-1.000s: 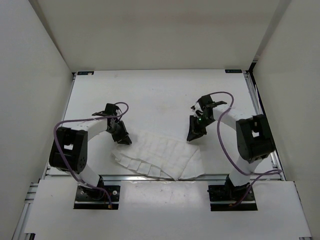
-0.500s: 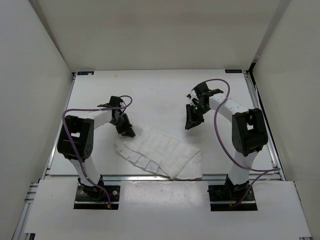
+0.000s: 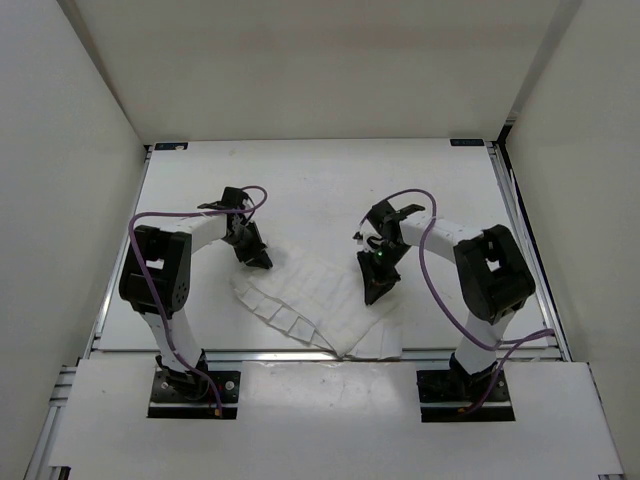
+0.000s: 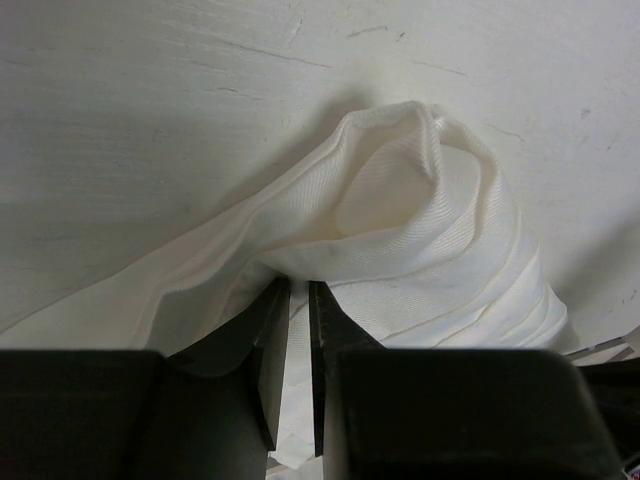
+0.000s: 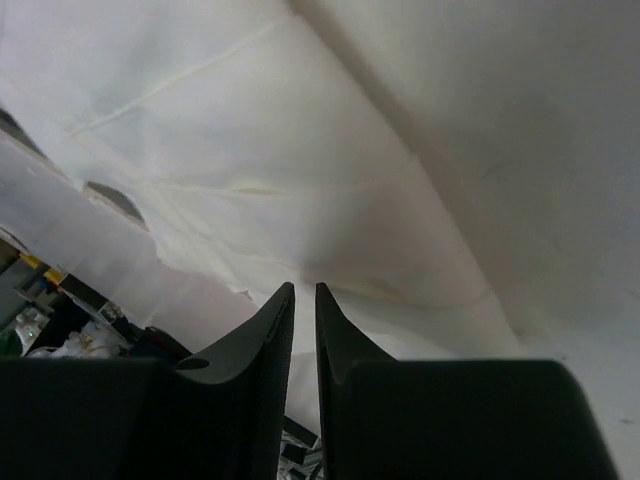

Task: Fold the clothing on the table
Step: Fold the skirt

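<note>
I'm looking down on the table (image 3: pixel 320 180): a flat, matte white top with silver rails (image 3: pixel 250 353) along its edges. Lying on it is the clothing (image 3: pixel 315 300), white and creased in parallel pleats. It's spread across the near middle, and its near edge reaches right down to the front rail. On my left wrist view the fabric bunches up off the surface into a rounded fold, and I can see faint scuff marks (image 4: pixel 300 50) on the bare tabletop behind it.
</note>
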Tool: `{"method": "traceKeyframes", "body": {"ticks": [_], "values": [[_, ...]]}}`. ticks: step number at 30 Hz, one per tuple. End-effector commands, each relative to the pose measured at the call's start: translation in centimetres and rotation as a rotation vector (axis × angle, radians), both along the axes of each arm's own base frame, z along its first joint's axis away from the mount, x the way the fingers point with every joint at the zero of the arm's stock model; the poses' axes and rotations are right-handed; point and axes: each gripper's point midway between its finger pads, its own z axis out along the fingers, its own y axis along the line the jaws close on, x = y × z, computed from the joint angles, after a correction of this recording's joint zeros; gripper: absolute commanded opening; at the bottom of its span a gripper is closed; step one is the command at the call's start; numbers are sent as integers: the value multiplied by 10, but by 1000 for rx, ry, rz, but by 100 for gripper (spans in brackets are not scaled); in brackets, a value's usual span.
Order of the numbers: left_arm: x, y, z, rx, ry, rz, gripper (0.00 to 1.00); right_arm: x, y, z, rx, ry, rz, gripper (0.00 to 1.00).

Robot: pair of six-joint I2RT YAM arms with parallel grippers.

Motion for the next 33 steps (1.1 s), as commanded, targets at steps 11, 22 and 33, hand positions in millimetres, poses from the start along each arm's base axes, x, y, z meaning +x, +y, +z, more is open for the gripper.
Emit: {"method": "traceKeyframes", "body": {"ticks": [11,22,33], "values": [[10,-38,-13,-27,-30,-21,25,138,-64,-39,-141,-144,-225,18],[84,-82,5,-130,-74,-7,24,271,-77,17,-47,-375,-368,35],[91,-64,22,-114,-127,34,25,193,-136,40,-91,-382,-455,63]]}}
